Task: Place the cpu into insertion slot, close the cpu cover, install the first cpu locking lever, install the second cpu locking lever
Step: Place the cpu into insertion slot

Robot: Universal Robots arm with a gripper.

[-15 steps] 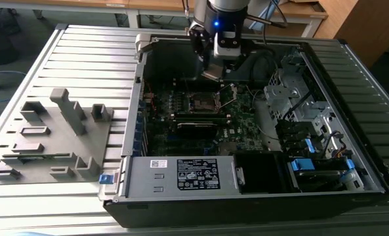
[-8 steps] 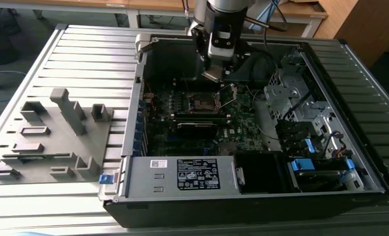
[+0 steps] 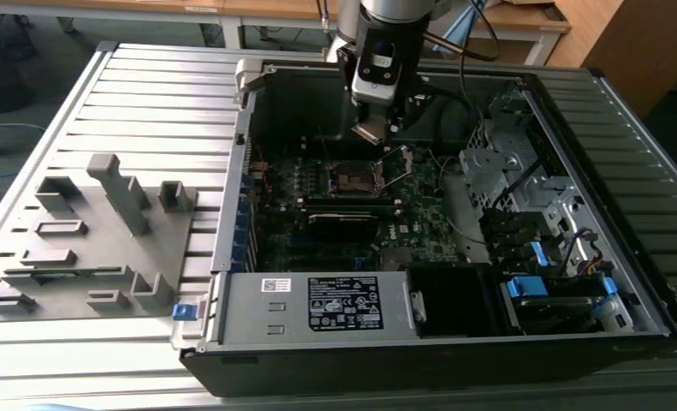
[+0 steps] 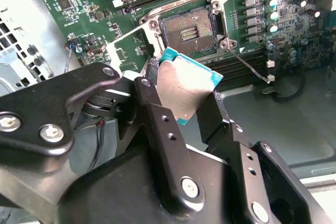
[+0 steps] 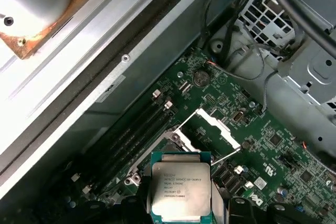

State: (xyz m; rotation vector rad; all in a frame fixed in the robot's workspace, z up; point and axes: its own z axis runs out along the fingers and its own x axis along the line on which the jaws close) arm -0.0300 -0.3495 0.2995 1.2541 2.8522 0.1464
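Tool (image 4: 184, 98) clamped on the chip (image 4: 190, 88), one finger on each of two opposite edges. The chip's dull silver top and teal rim show in the first wrist view (image 5: 181, 190). The chip is in the air over the green circuit board (image 4: 79, 3) and touches nothing but my fingers.

In the exterior view my tool (image 3: 371, 128) hangs inside the open computer case (image 3: 315, 308), above the board and near the socket (image 3: 350, 178). The socket (image 4: 190, 29) is bare, its contact field uncovered. The cover frame (image 5: 210, 128) stands raised and tilted at the socket's edge. A thin wire lever (image 4: 252, 69) angles out from one socket corner.

The case lies on a slatted metal worktop (image 3: 144, 94). A grey fixture (image 3: 87, 240) sits on the slats at the exterior view's left, beside the case.
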